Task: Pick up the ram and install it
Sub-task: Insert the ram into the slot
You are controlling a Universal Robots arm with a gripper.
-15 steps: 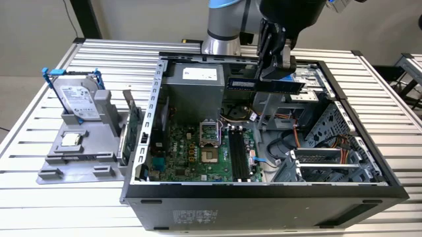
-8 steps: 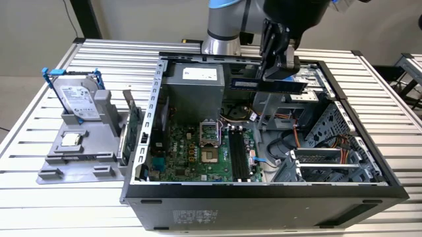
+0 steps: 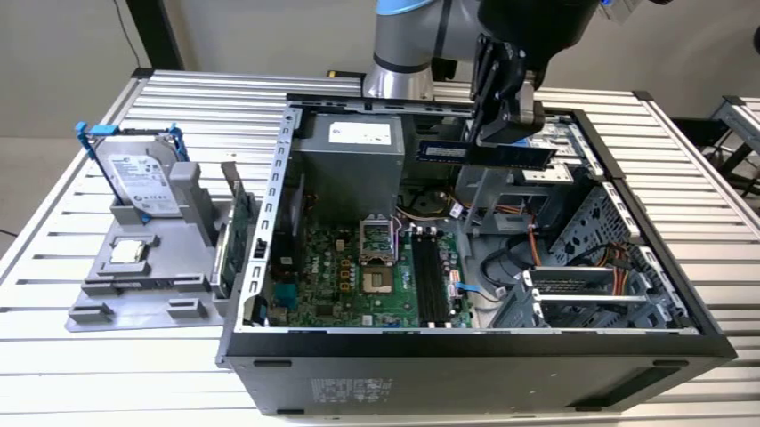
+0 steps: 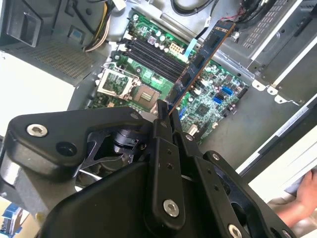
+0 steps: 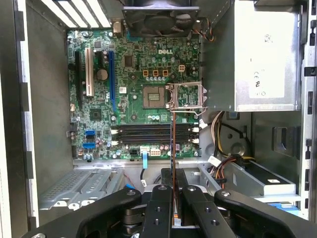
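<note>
My gripper point(image 3: 508, 133) is shut on the ram point(image 3: 485, 153), a long dark blue-black stick held level above the open computer case point(image 3: 475, 356), over its far side. In the second wrist view the ram point(image 4: 203, 62) sticks out from between the fingers point(image 4: 161, 121) and crosses above the green motherboard point(image 4: 218, 99). In the first wrist view the ram point(image 5: 172, 139) shows edge-on as a thin line rising from the gripper point(image 5: 172, 181), lying across the black memory slots point(image 5: 148, 134). The same slots point(image 3: 430, 276) lie well below the stick, nearer the case's front.
A silver power supply point(image 3: 356, 147) and the open processor socket point(image 3: 374, 240) sit beside the slots. A drive cage point(image 3: 594, 285) and cables fill the exterior view's right. On that view's left, a grey holder point(image 3: 131, 298) carries a hard drive point(image 3: 141, 173), a silver chip point(image 3: 128, 252) and a green card point(image 3: 238, 222). A hand point(image 4: 297, 208) is nearby.
</note>
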